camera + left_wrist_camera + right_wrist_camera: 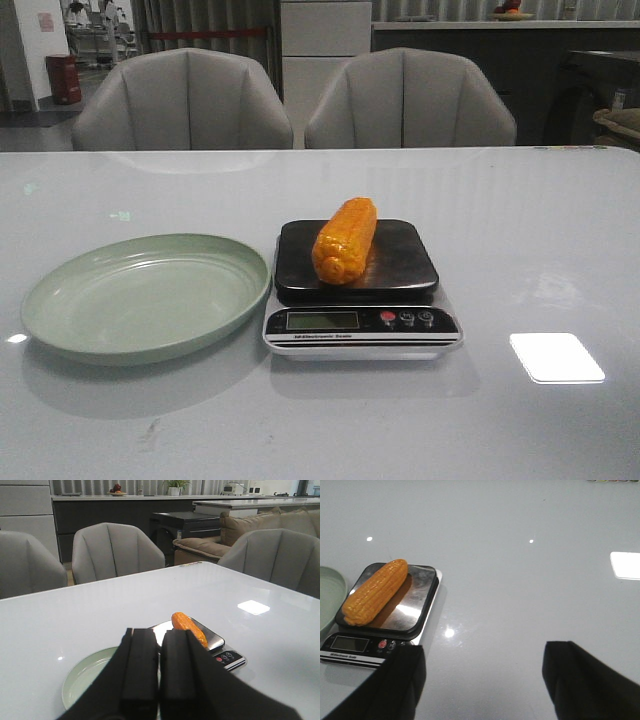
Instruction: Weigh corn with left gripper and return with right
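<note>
Corn (345,240) lay alone on the dark platform of the kitchen scale (360,330), one orange-yellow cob resting lengthwise with its blunt end toward the display and buttons, nothing gripping it. The scale sat on the pale glossy table (540,240), and just to its left, as the robot faces, was a shallow green plate (90,300) with its rim close against the scale's edge. Neither arm reached into the front view. From the left wrist camera I could see the left gripper (159,675) held above the near edge of the table, its two black fingers (137,670) pressed together with nothing between them, the plate and scale lying beyond it and well apart from it. The right gripper (482,680) hung over bare tabletop beside the scale, its jaws spread wide and holding nothing, well above the scale and not touching it. Two grey chairs (185,100) stood behind the far edge of the table.
</note>
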`<state>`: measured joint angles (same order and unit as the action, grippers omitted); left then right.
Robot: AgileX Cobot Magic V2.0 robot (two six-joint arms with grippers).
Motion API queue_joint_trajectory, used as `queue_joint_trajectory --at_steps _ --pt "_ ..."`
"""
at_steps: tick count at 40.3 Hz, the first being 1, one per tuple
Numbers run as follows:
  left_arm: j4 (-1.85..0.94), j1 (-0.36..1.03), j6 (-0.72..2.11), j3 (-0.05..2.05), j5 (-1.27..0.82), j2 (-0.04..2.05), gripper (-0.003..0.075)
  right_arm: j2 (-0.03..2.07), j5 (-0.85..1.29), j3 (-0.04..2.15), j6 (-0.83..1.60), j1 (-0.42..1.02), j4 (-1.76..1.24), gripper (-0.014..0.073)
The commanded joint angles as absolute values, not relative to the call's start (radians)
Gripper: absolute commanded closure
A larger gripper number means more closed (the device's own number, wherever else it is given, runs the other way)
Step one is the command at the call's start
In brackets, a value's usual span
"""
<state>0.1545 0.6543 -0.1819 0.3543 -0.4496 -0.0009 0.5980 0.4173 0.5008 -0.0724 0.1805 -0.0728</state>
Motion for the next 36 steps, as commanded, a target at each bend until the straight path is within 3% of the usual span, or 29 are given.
queue_joint_trajectory --at_steps 1,12,36 --pt "0.158 0.659 -0.187 0.38 -0.371 0.011 0.0588 0.68 0.364 0.592 -0.075 0.21 -0.104 -0.0016" --pt "0.158 0.659 -0.187 0.38 -0.371 0.011 0.0588 0.991 0.47 0.829 -0.085 0.358 -0.176 -0.0015" --pt "0.158 0.659 -0.187 0.38 -0.371 0.011 0.0588 1.652 0.696 1.416 -0.466 0.581 -0.024 -0.0013"
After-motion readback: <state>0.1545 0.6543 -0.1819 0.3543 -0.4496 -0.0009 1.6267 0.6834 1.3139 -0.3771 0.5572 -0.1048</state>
